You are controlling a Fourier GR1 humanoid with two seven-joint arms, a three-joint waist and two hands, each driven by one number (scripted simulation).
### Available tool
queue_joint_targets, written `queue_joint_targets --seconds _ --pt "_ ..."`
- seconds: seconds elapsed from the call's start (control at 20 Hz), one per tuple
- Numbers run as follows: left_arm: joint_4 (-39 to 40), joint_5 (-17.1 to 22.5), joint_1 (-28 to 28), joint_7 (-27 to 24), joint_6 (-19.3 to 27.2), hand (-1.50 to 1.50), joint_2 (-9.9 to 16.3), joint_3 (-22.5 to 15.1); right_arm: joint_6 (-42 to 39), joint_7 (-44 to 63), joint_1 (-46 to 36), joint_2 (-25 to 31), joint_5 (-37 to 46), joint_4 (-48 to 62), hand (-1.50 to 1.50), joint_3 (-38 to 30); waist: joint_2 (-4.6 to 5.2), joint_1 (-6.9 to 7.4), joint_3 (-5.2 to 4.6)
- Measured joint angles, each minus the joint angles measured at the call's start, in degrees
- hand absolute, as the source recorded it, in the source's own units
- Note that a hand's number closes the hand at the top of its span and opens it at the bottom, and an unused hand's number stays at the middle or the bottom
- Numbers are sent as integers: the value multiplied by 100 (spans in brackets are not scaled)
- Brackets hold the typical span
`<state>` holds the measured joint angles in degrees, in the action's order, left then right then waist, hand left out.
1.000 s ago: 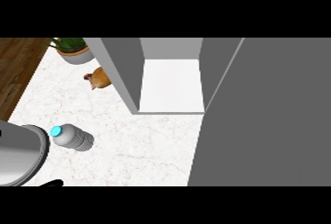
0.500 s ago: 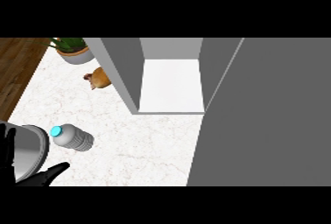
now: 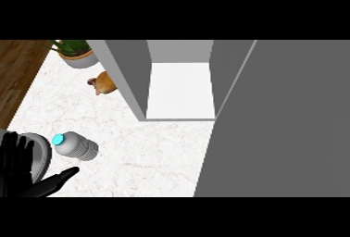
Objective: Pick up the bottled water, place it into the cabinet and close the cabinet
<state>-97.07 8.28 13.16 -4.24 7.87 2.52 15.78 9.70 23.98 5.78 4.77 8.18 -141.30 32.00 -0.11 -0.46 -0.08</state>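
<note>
- My left hand [image 3: 19, 162] shows at the lower left corner of the head view, black, with its fingers straight and spread apart and its thumb stretched out toward the right; it holds nothing.
- My right hand is nowhere in view.
- The bottled water [image 3: 75, 146] stands upright on the pale marble worktop [image 3: 153, 152], its blue cap showing at the upper left, just beside my left hand's fingers and above the thumb, but apart from them.
- Under my left hand, a grey rounded shape [image 3: 42, 155] fills the corner; I cannot tell what it is.
- The cabinet [image 3: 179, 88] stands open at the upper middle, with grey side walls and a white floor inside, and nothing on that floor.
- Its door [image 3: 280, 125], a broad grey panel, covers the right side of the view.
- A potted plant [image 3: 75, 53] with green leaves stands at the upper left, near the worktop's back edge.
- A small brown item [image 3: 104, 84] sits just below the plant, touching or nearly touching the cabinet's left wall.
- A strip of dark wood [image 3: 15, 78] runs along the left edge beside the worktop.
</note>
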Motion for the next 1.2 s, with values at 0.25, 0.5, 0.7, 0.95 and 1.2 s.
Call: queue_joint_targets --seconds 0.25,0.5,0.7,0.95,1.2 --pt "985 185 -201 -499 -277 -150 98 253 106 -111 137 135 4 -14 -150 119 -1 -5 2" --pt "2046 187 -543 -1180 -445 -150 73 334 199 -45 -2 211 1 -6 -150 44 3 -6 1" --pt "2830 287 -812 -1700 -658 -150 216 529 329 -44 -19 245 43 -3 -150 259 1 -13 0" --pt "3658 324 -1120 -2286 -751 -150 241 649 452 -131 -59 318 90 56 -150 296 2 -10 0" --pt "4786 378 -1620 -3000 -885 -150 406 848 513 -25 -206 342 87 61 -150 197 9 -12 -1"
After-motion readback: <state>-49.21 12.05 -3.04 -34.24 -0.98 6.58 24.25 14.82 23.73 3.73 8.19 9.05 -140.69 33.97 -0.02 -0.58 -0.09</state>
